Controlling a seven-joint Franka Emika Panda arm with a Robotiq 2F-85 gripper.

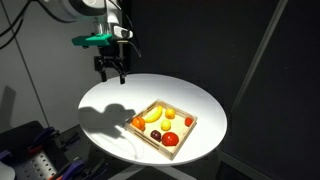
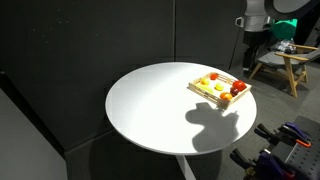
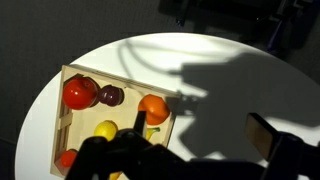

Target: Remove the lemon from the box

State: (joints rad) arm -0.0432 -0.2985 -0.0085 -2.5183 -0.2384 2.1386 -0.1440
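Note:
The lemon [image 3: 105,129] is a small dull-yellow fruit lying near the middle of the box [image 3: 66,118], a shallow light-wood tray. The box also shows in both exterior views [image 1: 178,150] [image 2: 207,96], on a round white table. In the wrist view an orange [image 3: 153,108], a dark plum [image 3: 111,95], a red fruit [image 3: 80,93] and part of a banana [image 3: 150,131] lie around the lemon. My gripper [image 3: 203,130] is open and empty. It hangs well above the table, off to one side of the box [image 1: 112,70].
The round white table [image 1: 115,105] stands on a pedestal before dark curtains. The gripper's shadow falls on the tabletop next to the box. A wooden chair [image 2: 285,65] and equipment stand beyond the table's edge.

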